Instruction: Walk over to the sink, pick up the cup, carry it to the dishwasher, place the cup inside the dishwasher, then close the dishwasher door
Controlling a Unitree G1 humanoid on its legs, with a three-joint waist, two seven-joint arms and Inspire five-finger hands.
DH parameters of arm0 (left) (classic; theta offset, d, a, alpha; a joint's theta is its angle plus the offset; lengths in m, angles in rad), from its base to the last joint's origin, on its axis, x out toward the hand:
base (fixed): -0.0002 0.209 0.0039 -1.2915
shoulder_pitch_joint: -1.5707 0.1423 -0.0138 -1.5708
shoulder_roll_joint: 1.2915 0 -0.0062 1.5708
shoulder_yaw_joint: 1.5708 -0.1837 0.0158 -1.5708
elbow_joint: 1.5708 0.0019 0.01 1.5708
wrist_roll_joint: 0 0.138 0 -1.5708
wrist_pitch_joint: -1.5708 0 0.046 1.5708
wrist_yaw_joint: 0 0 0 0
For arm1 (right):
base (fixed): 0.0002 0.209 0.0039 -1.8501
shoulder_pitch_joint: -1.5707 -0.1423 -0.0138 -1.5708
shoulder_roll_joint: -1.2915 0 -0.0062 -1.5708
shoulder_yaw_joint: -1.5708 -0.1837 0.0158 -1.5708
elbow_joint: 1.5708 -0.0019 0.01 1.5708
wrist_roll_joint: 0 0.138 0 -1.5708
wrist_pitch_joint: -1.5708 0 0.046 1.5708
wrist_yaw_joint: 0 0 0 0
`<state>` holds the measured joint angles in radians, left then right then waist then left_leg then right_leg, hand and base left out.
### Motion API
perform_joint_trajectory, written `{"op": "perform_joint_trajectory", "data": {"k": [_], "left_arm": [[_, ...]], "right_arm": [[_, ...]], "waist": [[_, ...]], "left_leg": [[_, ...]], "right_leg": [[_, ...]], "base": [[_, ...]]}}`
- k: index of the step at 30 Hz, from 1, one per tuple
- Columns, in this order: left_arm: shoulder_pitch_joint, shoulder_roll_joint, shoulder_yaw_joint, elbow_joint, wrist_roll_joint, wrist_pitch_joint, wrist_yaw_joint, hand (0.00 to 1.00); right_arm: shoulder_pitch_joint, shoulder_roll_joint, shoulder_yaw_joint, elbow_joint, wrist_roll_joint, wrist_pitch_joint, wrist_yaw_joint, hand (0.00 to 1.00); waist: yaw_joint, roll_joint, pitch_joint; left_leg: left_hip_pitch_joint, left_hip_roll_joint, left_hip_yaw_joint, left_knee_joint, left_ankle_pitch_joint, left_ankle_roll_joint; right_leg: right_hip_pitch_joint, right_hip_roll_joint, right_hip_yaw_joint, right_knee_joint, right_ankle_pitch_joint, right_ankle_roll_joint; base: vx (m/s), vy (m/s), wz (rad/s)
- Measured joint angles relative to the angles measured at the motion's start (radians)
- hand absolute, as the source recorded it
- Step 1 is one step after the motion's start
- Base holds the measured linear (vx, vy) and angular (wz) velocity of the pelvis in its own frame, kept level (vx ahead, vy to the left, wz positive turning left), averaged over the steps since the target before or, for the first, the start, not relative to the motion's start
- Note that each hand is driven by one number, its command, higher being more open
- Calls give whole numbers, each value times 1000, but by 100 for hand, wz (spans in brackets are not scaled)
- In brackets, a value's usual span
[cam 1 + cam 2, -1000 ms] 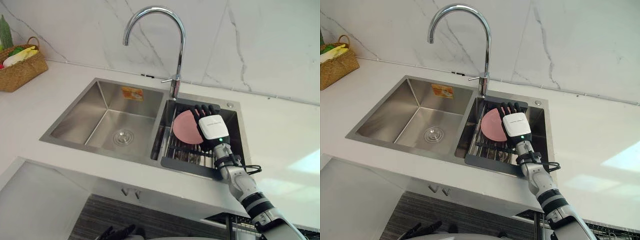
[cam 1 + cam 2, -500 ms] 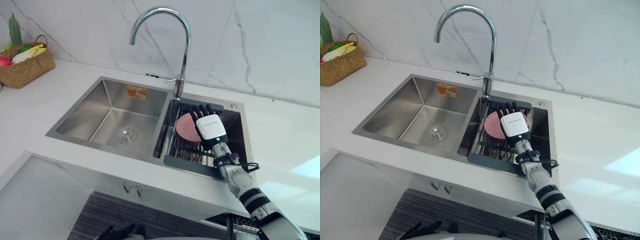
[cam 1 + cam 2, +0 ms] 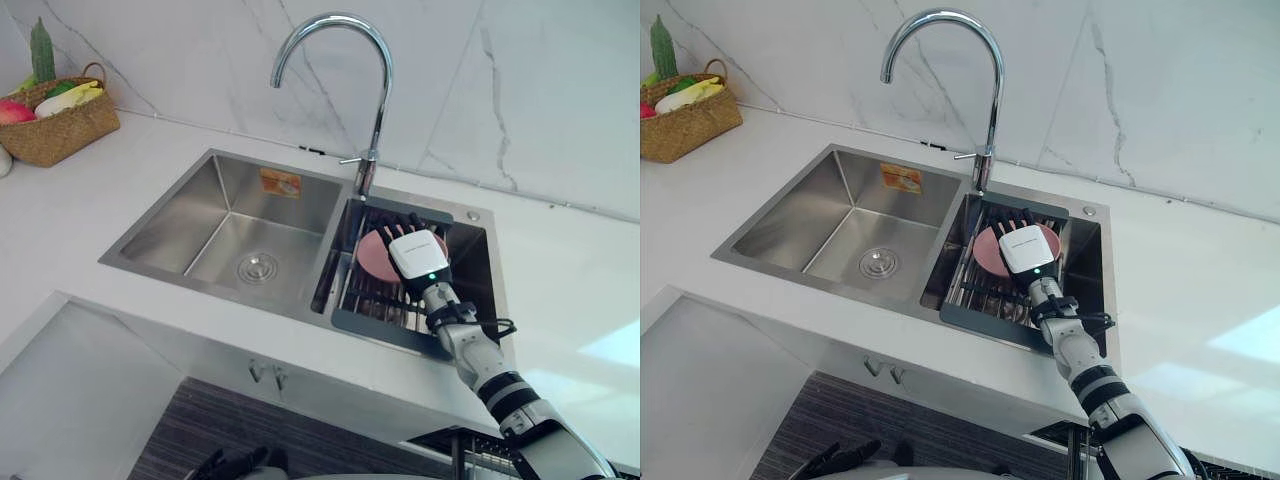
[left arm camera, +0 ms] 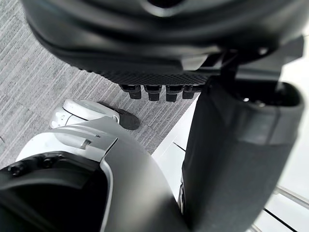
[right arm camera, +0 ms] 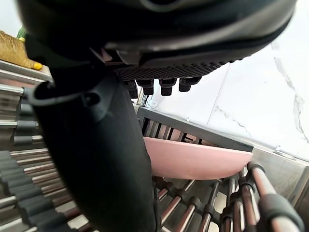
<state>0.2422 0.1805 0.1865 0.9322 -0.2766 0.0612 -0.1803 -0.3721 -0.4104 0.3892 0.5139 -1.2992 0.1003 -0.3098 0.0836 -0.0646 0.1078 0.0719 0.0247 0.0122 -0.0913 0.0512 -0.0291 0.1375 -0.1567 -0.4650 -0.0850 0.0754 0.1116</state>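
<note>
Slid farther over pink dish (image 3: pixel 371 254), right hand (image 3: pixel 418 258), fingers straight and spread. Lying flat in rack (image 3: pixel 372 297) of right sink (image 3: pixel 196 203) basin, face turned up; faucet (image 3: pixel 365 178) just beyond. Left hand (image 4: pixel 159 67) low, fingers relaxed.

kitchen for sure, looks like a home one. there's a double-bowl stainless sink (image 3: pixel 225 215) sunk into a white worktop (image 3: pixel 570 270), with a tall curved chrome tap (image 3: pixel 381 100) at its back edge between the two bowls. the right bowl holds a dish rack (image 3: pixel 380 328) with a pink plate (image 3: pixel 375 255) lying flat in it. the wall (image 3: pixel 540 90) behind is white marble-look slab. a wicker basket (image 3: pixel 60 130) of vegetables sits at the worktop's far left corner, and cabinet handles (image 3: pixel 267 375) show under the front edge, above a grey striped floor (image 3: pixel 230 430).
</note>
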Motion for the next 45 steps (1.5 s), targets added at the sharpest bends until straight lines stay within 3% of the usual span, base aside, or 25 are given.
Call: {"op": "perform_joint_trajectory", "data": {"k": [7,12,21,35,36,45], "left_arm": [[2,1,-1,-18,0,6,1,100],[10,1,1,-24,0,-3,4,100],[29,-1,3,-28,0,-43,11,100],[51,-11,4,-27,-1,-88,28,100],[52,-13,4,-27,-1,-89,29,100],[58,-23,4,-28,-21,-89,32,100]], "right_arm": [[-12,0,0,58,-4,21,12,0],[-8,-3,0,76,-32,44,-99,0],[-3,-97,-14,43,-13,40,-195,0],[-2,-164,-35,-56,147,-68,-208,0],[2,-165,-35,-63,169,-79,-202,100],[41,-161,-119,-233,371,-82,-135,100]], "waist": [[9,-7,4],[8,-8,6],[-3,13,20],[-20,35,31],[-20,38,31],[-20,51,29]], "left_leg": [[-2,-3,1,0,0,0],[-9,-3,3,0,0,0],[-8,-3,11,1,0,0],[-3,-1,27,5,3,5],[-2,0,27,5,3,5],[-1,2,31,6,3,5]], "right_leg": [[2,-4,-9,0,-2,3],[0,-6,-18,0,-3,4],[-4,-7,-9,1,2,2],[-12,-1,10,1,3,2],[-12,0,13,1,3,2],[-12,1,16,1,3,2]], "base": [[-2,1,0],[2,5,5],[11,3,-1],[2,-1,-2],[-14,-6,-3],[-1,-1,0]]}}
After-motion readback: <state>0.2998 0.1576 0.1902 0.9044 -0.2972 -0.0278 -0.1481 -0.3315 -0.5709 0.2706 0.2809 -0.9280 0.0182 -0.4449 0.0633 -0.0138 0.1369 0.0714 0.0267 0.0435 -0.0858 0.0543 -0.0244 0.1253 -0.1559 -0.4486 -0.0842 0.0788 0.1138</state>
